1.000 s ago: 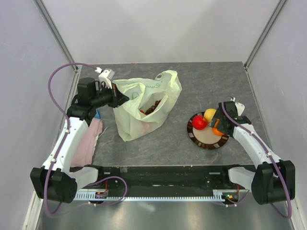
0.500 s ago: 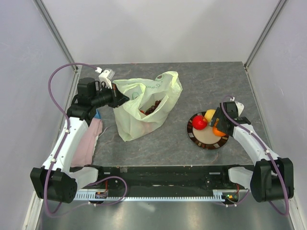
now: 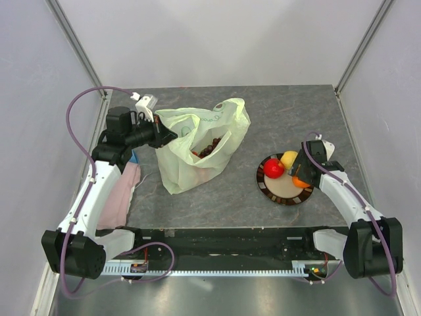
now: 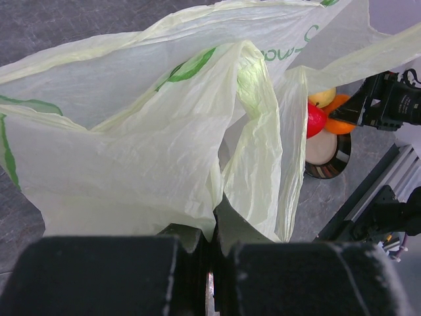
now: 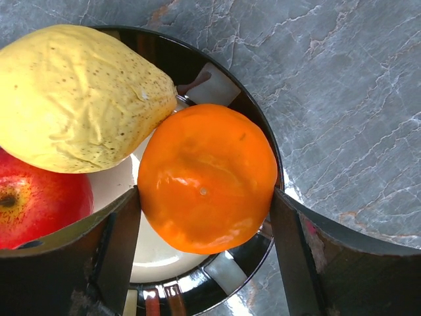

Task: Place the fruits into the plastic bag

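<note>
My left hand (image 4: pixel 212 240) pinches the rim of the plastic bag (image 4: pixel 151 151) so its mouth gapes for fruit; my right hand (image 5: pixel 205 217) grips the orange (image 5: pixel 207 164) on the plate (image 5: pixel 258 122), both fingers touching it.

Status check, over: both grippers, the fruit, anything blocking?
Left gripper shut on plastic bag rim, mouth held open. Right gripper shut on orange, on plate. Lemon touching orange, apple alongside. Dark fruit already in bag.
</note>
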Controlling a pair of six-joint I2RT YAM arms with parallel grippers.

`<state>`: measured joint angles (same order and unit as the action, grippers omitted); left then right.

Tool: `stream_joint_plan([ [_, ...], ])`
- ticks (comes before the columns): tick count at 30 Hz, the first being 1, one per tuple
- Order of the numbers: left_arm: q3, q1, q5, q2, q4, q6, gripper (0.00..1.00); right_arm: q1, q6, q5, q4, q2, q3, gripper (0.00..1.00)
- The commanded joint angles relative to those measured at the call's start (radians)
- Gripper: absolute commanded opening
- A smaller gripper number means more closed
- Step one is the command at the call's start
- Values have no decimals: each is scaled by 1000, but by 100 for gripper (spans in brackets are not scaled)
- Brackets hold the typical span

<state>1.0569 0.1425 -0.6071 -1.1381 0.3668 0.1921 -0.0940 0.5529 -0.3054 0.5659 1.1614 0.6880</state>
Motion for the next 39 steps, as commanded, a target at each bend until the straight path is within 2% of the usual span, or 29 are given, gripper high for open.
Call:
stream_joint_plan([
  [1, 2, -1, -22, 9, -26, -5, 2, 5, 1, -1, 25, -31, -2, 58],
  [3, 2, -3, -23, 9, -26, -5, 2, 5, 8, -3, 31, -37, 1, 48],
  [8, 0, -1, -22, 8, -25, -5, 1, 5, 25, 49, 106, -81, 42, 47],
  [11, 2, -3, -22, 9, -26, -5, 1, 4, 41, 171, 163, -166, 82, 46],
  [16, 5, -3, -23, 6, -26, -3, 2, 2, 88, 288, 218, -321, 171, 36],
  [20, 3, -3, -26, 3, -25, -5, 2, -18, 126, 475, 120, -385, 241, 31],
  [21, 3, -3, -25, 0, -25, -3, 1, -27, 136, 571, 32, -394, 260, 31],
  [23, 5, -3, -36, -5, -25, -3, 2, -82, 171, 626, -64, -394, 278, 28],
  [25, 6, -3, -55, -3, -23, 3, 2, -148, 174, 618, -185, -370, 312, 27],
  [30, 6, -3, -83, -5, -26, 21, 2, -488, 110, 543, -412, -177, 404, 24],
  [33, 6, -3, -94, -17, -29, 24, 2, -677, 6, 471, -428, -27, 503, 23],
  [35, 5, -3, -92, -25, -28, 23, 2, -749, -31, 395, -408, 35, 551, 24],
  [37, 5, -3, -89, -25, -29, 21, 2, -753, -41, 362, -388, 105, 591, 24],
  [39, 5, -3, -89, -22, -29, 20, 1, -753, -34, 254, -358, 153, 616, 22],
])
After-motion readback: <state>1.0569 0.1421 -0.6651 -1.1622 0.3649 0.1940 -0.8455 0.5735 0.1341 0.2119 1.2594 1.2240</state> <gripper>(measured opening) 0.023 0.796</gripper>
